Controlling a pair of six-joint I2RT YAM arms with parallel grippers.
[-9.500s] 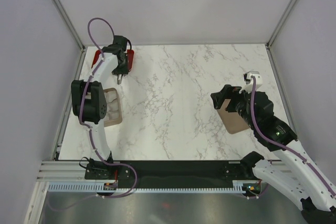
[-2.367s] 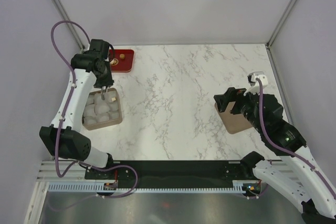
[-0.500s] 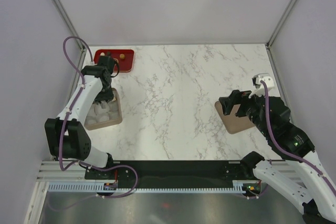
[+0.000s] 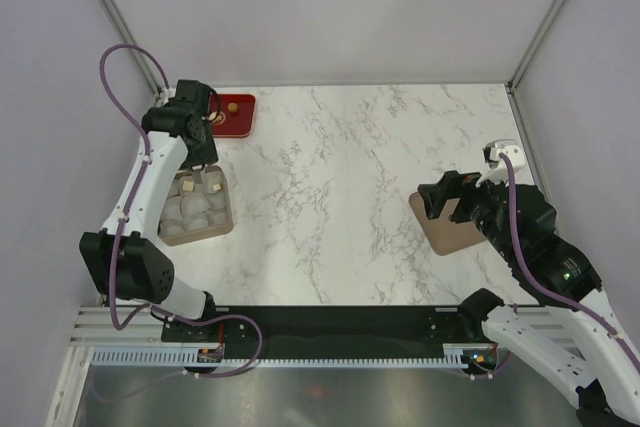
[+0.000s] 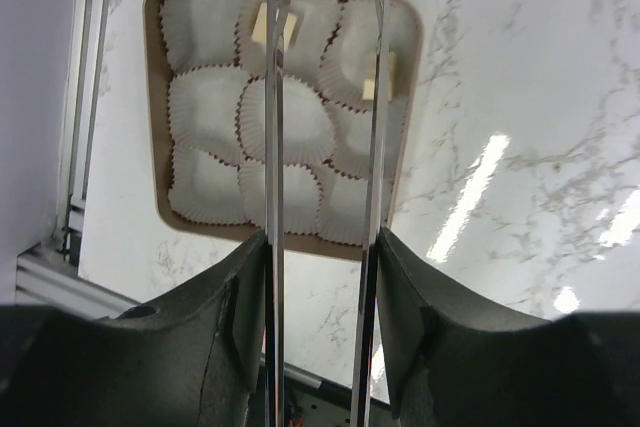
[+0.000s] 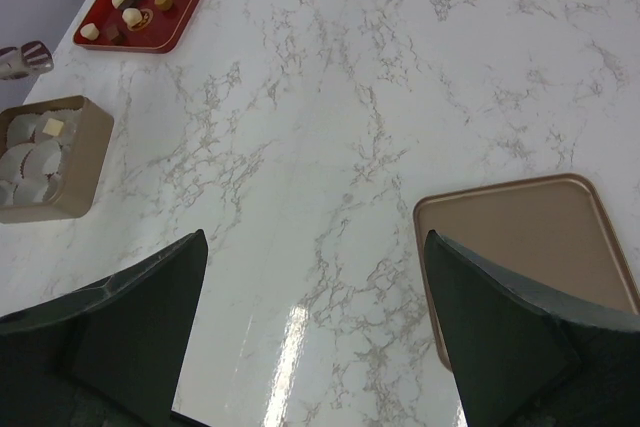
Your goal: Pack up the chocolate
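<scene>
The tan box (image 5: 405, 147) holds several white paper cups, and two of them hold cream chocolate pieces (image 5: 262, 25). The box also shows in the top view (image 4: 226, 212). My left gripper (image 5: 326, 7) hangs above the box with its long thin metal fingers (image 5: 274, 147) apart and nothing between them. In the top view, my left gripper (image 4: 201, 164) is over the box's far edge. Several chocolates (image 6: 132, 17) lie on the red tray (image 6: 170, 27). My right gripper (image 6: 315, 277) is open and empty above the table beside the flat tan lid (image 6: 525, 247).
The red tray (image 4: 240, 125) sits at the far left corner, just beyond the box. The lid (image 4: 452, 232) lies at the right, under my right arm. A metal rail (image 5: 85, 77) and the grey wall run along the table's left edge.
My left gripper has risen from inside the box, leaving a second cream piece in a cup. The right arm has barely moved.
</scene>
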